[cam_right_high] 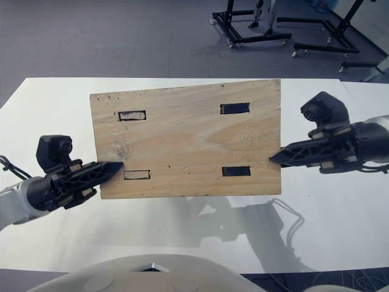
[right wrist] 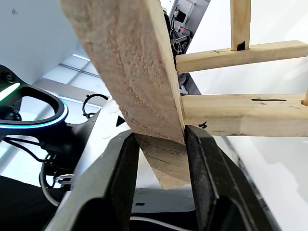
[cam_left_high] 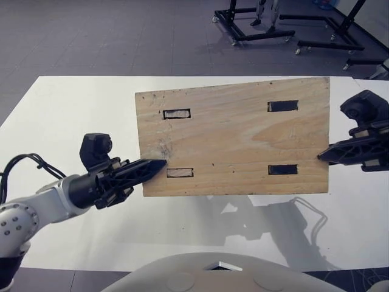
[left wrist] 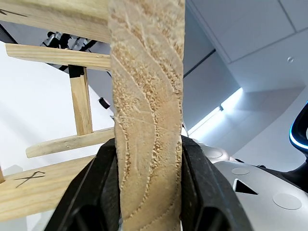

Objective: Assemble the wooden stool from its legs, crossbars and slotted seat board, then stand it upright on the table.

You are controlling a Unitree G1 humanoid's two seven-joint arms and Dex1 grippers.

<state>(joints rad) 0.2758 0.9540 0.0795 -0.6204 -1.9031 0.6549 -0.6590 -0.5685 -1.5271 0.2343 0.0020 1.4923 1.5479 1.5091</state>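
The slotted seat board (cam_left_high: 234, 137) lies flat and face up above the white table, casting a shadow toward the near edge. Its two left slots (cam_left_high: 177, 114) show pale wood inside, while the two right slots (cam_left_high: 283, 106) are dark. My left gripper (cam_left_high: 159, 165) is shut on the board's left edge, near the front corner. My right gripper (cam_left_high: 322, 157) is shut on the right edge. In the left wrist view the board's edge (left wrist: 147, 96) sits between the fingers (left wrist: 103, 192), with a leg (left wrist: 79, 103) and crossbars (left wrist: 57, 57) beneath. The right wrist view shows the board's edge (right wrist: 130, 72) and crossbars (right wrist: 245, 115).
The white table (cam_left_high: 73, 109) has bare room on the left and along the near edge. Black wheeled metal frames (cam_left_high: 261, 27) stand on the grey floor beyond the table's far side.
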